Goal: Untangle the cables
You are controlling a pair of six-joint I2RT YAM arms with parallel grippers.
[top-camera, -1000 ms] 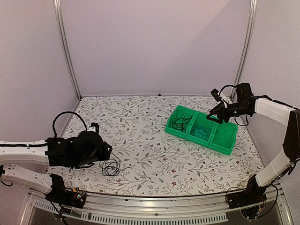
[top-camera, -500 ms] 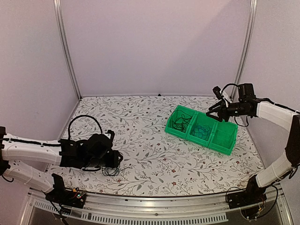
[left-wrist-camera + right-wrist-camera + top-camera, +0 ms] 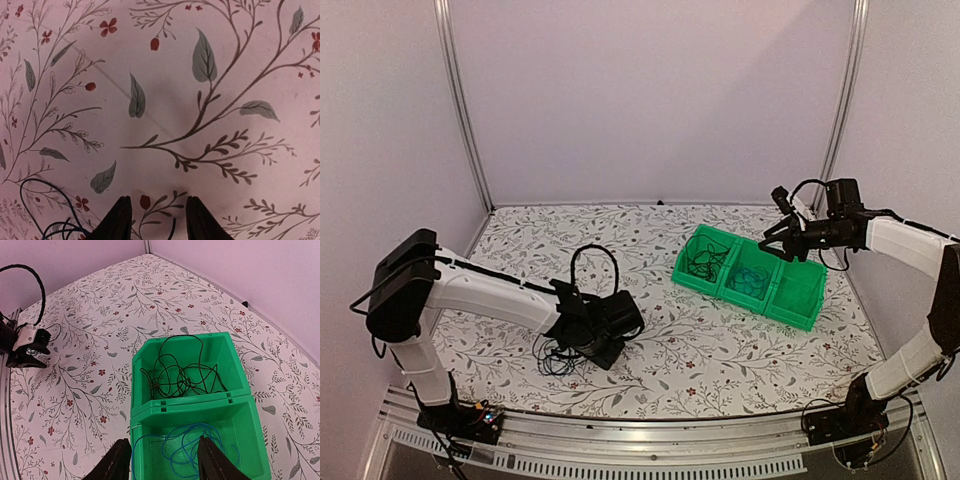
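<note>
Left arm (image 3: 490,292) has swung from left edge toward table (image 3: 165,75) centre. Left gripper (image 3: 156,220) low, jaws narrowly apart, empty; loose black coil (image 3: 556,356) just beside it, probably next grab. Right gripper (image 3: 162,460) half open above green bin (image 3: 144,405), poised to reach tangled cables (image 3: 181,376) in end compartment.

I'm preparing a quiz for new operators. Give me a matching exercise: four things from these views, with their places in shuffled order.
Things:
1 black tangle
2 blue cable
3 loose black coil
4 right end effector

Places:
A on the table beside the left end effector
B middle compartment of the green bin
C above the bin
D bin's end compartment, leftmost in the top view

Pairs: 1-D, 2-B, 3-A, 4-C
</note>
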